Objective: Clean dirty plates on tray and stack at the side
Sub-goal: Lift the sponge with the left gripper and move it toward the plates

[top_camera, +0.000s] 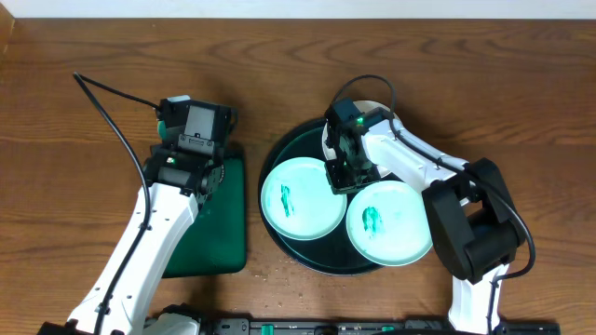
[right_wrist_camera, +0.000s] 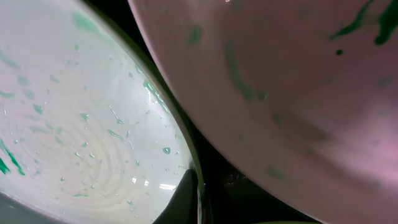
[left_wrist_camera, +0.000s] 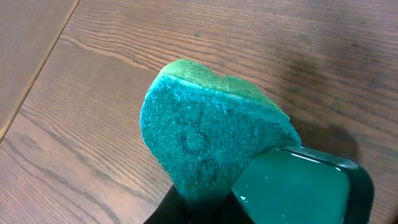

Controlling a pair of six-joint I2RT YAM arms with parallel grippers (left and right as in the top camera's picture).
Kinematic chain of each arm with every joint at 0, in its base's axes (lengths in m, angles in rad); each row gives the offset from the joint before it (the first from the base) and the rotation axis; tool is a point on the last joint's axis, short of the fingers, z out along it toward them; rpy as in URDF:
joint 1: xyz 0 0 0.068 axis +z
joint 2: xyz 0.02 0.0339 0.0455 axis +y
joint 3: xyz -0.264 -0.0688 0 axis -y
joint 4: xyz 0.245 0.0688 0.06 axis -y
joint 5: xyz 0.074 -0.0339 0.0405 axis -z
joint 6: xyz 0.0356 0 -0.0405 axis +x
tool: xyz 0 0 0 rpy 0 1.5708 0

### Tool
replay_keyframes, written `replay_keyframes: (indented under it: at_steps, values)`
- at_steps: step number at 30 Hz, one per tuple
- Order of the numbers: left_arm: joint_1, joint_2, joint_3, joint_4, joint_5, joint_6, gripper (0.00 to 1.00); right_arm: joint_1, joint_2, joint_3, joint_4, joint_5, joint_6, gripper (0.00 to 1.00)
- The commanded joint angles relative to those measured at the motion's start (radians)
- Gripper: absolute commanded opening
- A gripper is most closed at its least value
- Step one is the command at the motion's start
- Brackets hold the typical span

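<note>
The large round dark tray holds three white plates with teal smears: one at the left, one at the right front, and one at the back, mostly hidden by my right arm. My right gripper is low between the plates. In the right wrist view its fingers straddle the rim of the speckled left plate, with another smeared plate close beside it. My left gripper is shut on a green sponge above the table.
A smaller rectangular green tray lies on the wooden table to the left of the round tray, under my left arm. A black cable on my left arm loops above the table at the left.
</note>
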Motion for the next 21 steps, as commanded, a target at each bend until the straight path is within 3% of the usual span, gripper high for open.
replay_keyframes:
  at_steps: [1, 5, 11, 15, 21]
  values:
    - [-0.004, -0.013, 0.004, 0.004, -0.039, -0.038, 0.07, 0.019, 0.017, -0.006, -0.004, -0.027, -0.02, 0.01]
    - [-0.002, -0.004, 0.003, -0.027, 0.054, -0.133, 0.07, 0.019, 0.017, -0.006, -0.001, -0.027, -0.02, 0.01]
    - [0.0, 0.021, 0.003, -0.227, 0.252, -0.345, 0.08, 0.019, 0.017, -0.006, -0.002, -0.027, -0.02, 0.01]
    - [0.002, 0.024, 0.003, -0.274, 0.359, -0.353, 0.07, 0.019, 0.017, -0.006, 0.001, -0.027, -0.02, 0.01]
    - [0.042, 0.041, 0.003, -0.239, 0.386, -0.311, 0.07, 0.019, 0.017, -0.006, 0.003, -0.028, -0.02, 0.01]
